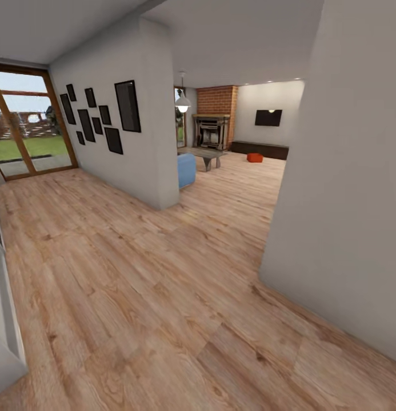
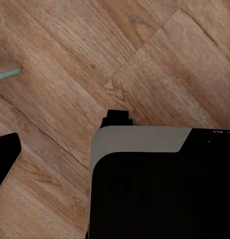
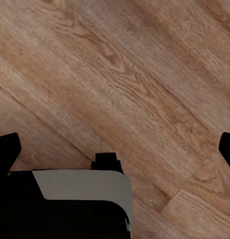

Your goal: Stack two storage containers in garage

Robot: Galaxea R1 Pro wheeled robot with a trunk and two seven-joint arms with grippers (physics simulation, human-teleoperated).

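Note:
Far ahead in the head view, one red-orange storage container (image 1: 255, 157) sits on the wood-plank floor of the living room (image 1: 238, 165), in front of the long dark low cabinet (image 1: 259, 149). It is small at this distance and its shape is hard to tell. My right gripper (image 3: 117, 149) hangs open over bare planks, a black fingertip (image 3: 6, 148) at each side of its wrist view. My left gripper (image 2: 115, 149) is open too, one black fingertip (image 2: 6, 158) showing beside the robot's own black-and-grey body (image 2: 145, 189). Neither gripper holds anything.
A white wall corner (image 1: 158, 148) with black picture frames stands on the left and a broad white wall (image 1: 346, 217) on the right, with a plank passage between them. Beyond are a blue seat (image 1: 186, 169), a grey low table (image 1: 208, 155), a brick fireplace (image 1: 212, 130) and glass doors (image 1: 26, 131).

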